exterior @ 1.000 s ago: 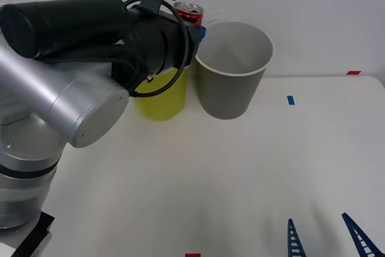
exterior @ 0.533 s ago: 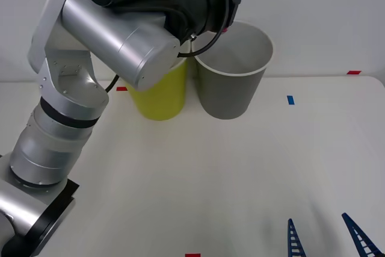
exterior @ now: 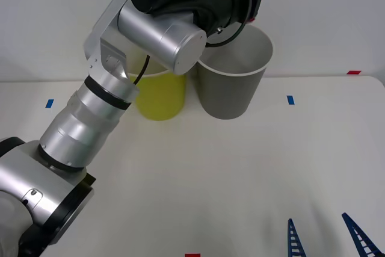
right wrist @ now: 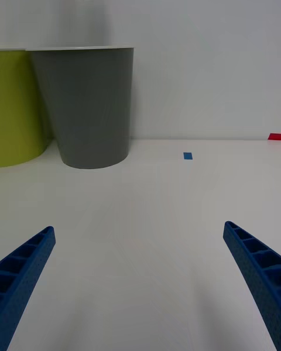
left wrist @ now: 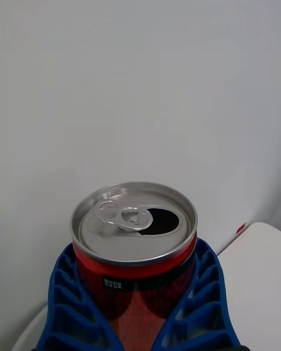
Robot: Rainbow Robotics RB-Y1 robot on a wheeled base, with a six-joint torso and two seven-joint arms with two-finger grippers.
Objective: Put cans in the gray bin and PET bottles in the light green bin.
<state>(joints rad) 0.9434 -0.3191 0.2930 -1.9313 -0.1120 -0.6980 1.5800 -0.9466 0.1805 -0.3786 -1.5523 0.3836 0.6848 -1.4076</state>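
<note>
While the left claw grips the can, its tab shows opened

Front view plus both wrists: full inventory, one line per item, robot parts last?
red drink can: 1, red with silver opened top, held in the air above the gray bin's far rim
gray bin: 1, dark gray, white rim, far centre of table
light green bin: 1, yellow-green, touching the gray bin's left side
tape marks: several, blue and red, scattered on the white table
left claw: 1, blue, shut on the can
right claw: 1, blue, open, low over the table's near right
</note>
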